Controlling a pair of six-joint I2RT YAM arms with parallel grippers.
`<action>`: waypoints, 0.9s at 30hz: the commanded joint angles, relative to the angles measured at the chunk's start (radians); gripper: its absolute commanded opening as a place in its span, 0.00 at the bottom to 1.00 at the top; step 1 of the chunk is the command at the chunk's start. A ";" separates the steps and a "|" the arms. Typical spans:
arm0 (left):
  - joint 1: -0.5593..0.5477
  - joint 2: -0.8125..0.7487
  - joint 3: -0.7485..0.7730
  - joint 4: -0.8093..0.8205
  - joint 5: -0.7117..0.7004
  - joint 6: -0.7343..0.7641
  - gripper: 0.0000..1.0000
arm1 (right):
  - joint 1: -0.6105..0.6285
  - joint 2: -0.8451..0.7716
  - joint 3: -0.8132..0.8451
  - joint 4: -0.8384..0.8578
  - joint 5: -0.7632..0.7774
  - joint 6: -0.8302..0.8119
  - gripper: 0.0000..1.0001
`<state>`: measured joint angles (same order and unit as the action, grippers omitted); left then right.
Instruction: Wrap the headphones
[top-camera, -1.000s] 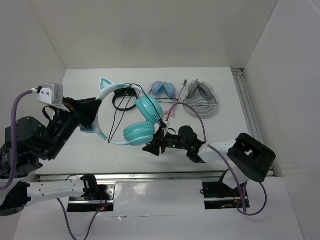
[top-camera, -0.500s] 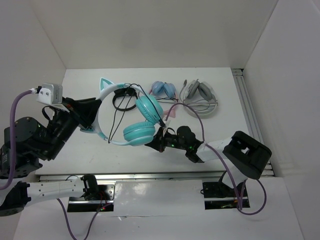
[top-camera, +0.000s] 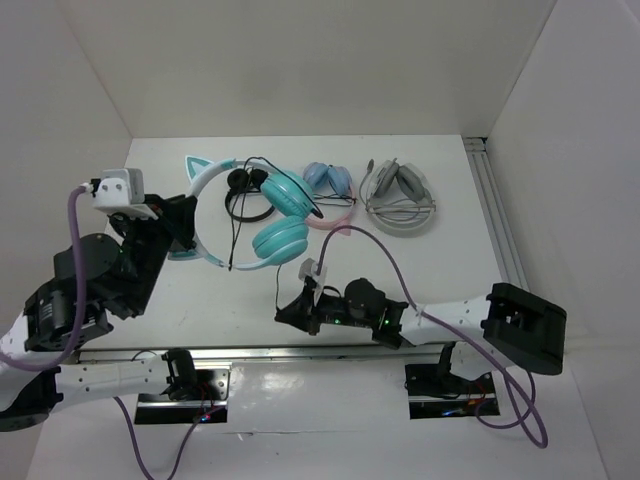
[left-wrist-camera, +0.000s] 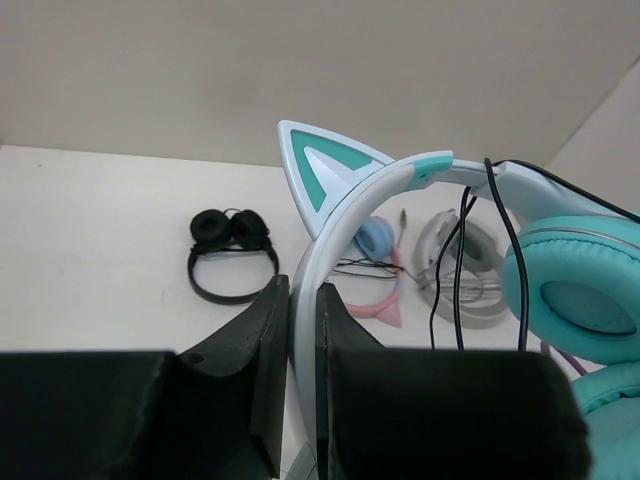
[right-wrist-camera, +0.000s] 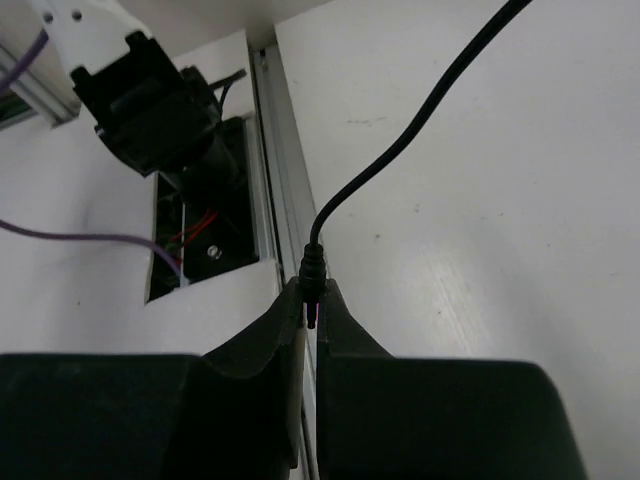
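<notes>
Right gripper (right-wrist-camera: 309, 305) pinches the plug (right-wrist-camera: 312, 265) of the cable (right-wrist-camera: 400, 150); left gripper (left-wrist-camera: 303, 330) clamps the headband (left-wrist-camera: 345, 215)
Headphones (top-camera: 282, 240) anchored at 10 o'clock, cable stretched toward 6, likely for winding

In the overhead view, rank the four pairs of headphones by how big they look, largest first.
1. teal headphones, clearly the largest.
2. grey headphones.
3. blue-and-pink pair and small black pair: too alike to rank.
</notes>
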<state>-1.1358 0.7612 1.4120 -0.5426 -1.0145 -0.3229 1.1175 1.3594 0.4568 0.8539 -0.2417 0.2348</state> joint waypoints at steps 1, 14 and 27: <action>-0.002 0.012 -0.012 0.167 -0.122 -0.065 0.00 | 0.059 -0.017 0.011 -0.096 0.090 -0.048 0.00; -0.002 0.070 -0.110 0.176 -0.357 -0.128 0.00 | 0.438 -0.086 0.144 -0.357 0.475 -0.150 0.00; 0.059 0.148 -0.237 -0.190 -0.299 -0.512 0.00 | 0.596 -0.201 0.296 -0.659 0.726 -0.224 0.00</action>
<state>-1.1107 0.9085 1.1557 -0.6769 -1.3064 -0.6624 1.6913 1.2098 0.6777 0.2882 0.3702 0.0418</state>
